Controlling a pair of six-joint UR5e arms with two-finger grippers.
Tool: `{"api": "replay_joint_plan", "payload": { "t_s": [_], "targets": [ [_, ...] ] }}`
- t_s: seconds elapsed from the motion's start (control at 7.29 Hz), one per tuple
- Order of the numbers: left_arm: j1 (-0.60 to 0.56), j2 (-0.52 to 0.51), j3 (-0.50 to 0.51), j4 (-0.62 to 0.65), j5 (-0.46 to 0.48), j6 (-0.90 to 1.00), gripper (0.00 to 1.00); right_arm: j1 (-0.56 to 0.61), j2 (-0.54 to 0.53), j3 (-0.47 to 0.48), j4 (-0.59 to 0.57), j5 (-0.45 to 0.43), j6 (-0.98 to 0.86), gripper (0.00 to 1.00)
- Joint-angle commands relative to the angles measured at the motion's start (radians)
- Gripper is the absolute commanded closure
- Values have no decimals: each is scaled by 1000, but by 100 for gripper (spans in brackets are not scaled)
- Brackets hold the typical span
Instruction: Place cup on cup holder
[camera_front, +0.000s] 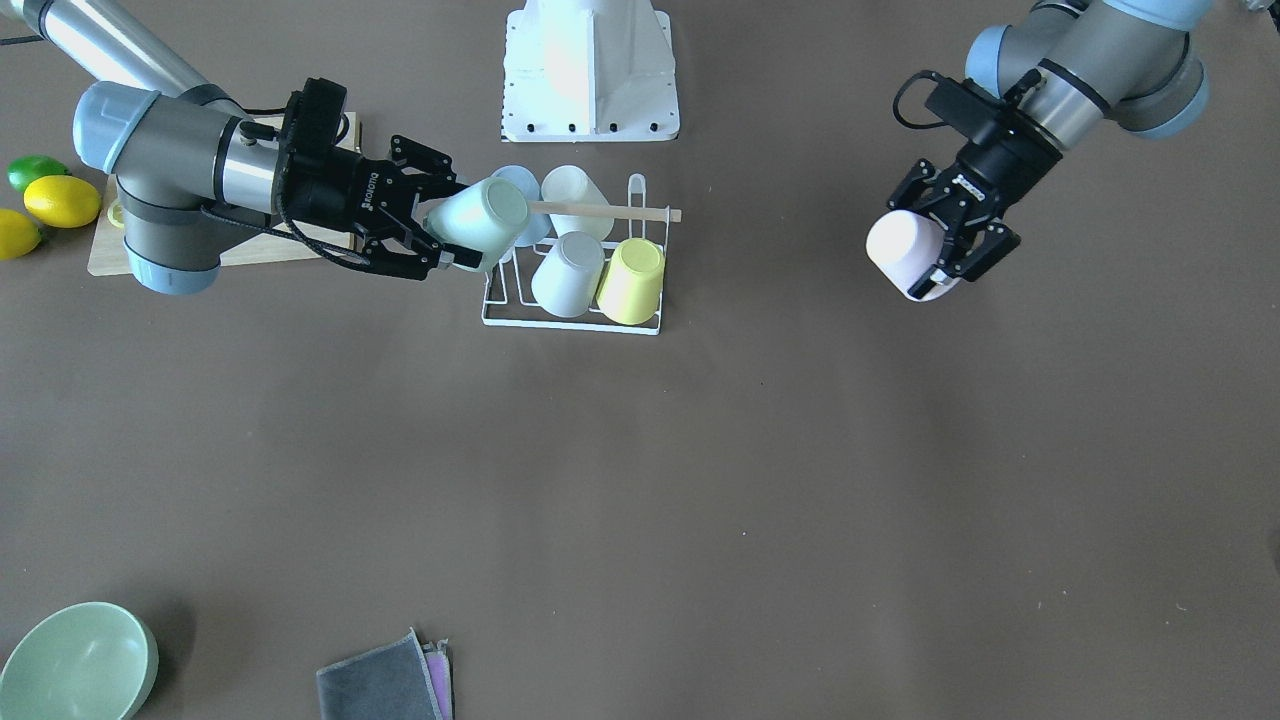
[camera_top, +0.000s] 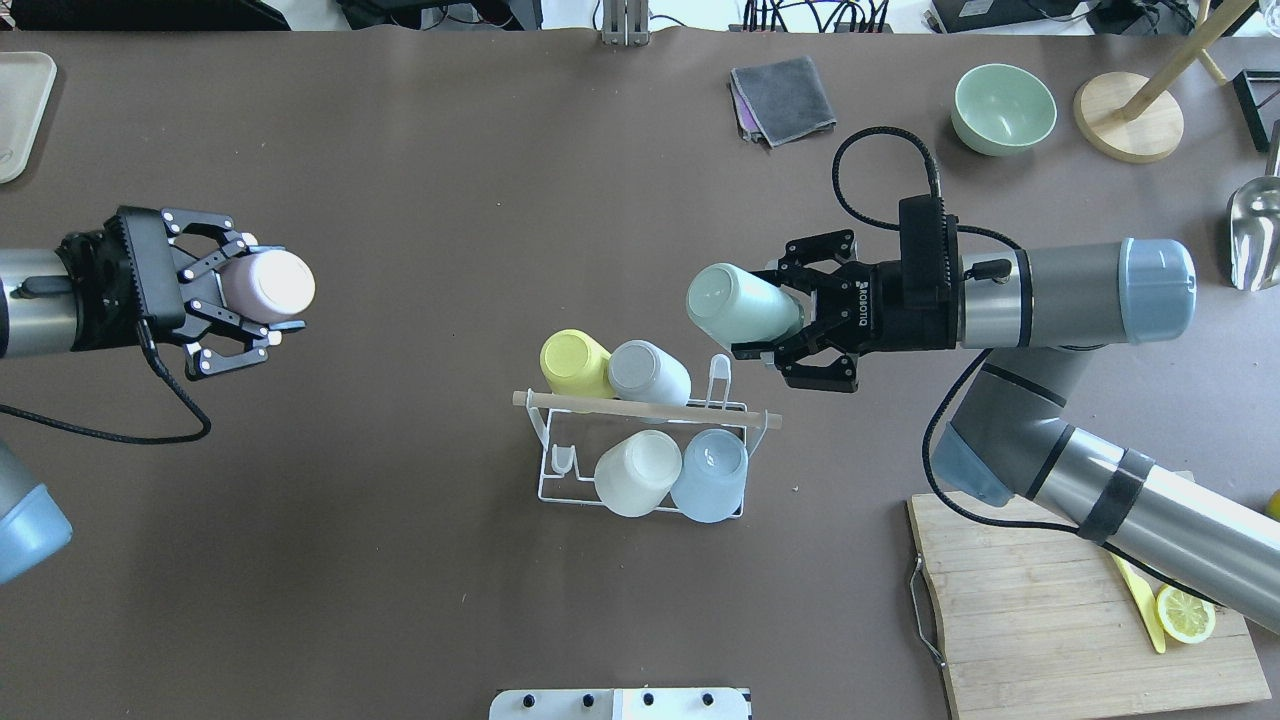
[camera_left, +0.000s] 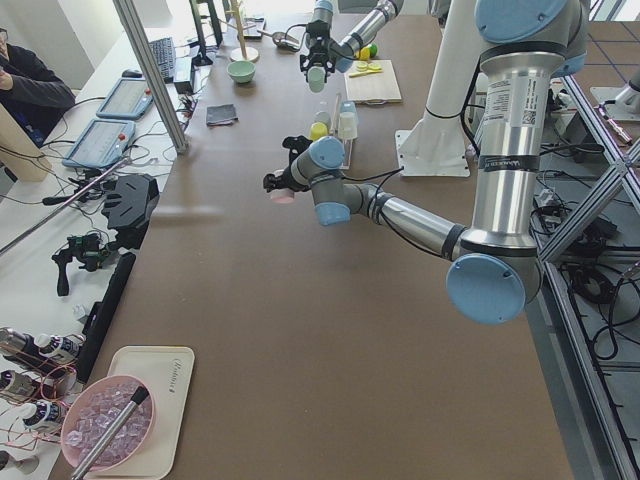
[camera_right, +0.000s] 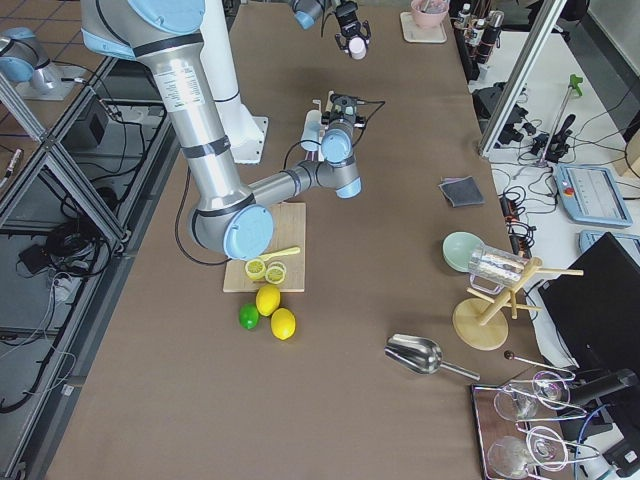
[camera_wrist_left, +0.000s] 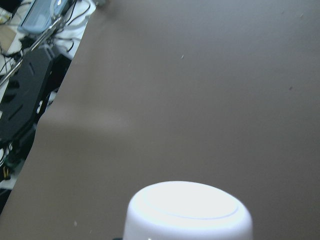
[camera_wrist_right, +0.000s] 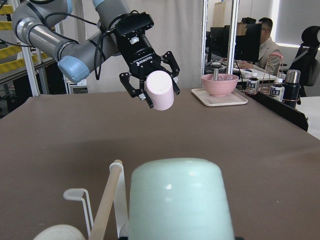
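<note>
"ROBOTIQ"-marked right gripper (camera_top: 765, 312) around mint cup (camera_top: 735, 304)

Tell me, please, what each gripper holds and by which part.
The right gripper holds the mint-green cup across its sides near the rim; the left gripper holds the pink cup likewise.
</note>
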Motion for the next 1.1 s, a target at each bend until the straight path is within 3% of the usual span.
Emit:
{"api": "replay_joint_plan", "payload": {
  "t_s": [0.0, 0.41, 0.96],
  "targets": [
    [123, 3, 0, -287, -1, -95, 52, -29, -7, -29, 79, -125, 5, 88],
    [201, -21, 7, -432, 8, -112, 52, -86, -3, -61, 133, -230, 2, 88],
    [272, -260, 208, -627, 8, -153, 52, -126, -10, -67, 164, -329, 2, 88]
  ]
}}
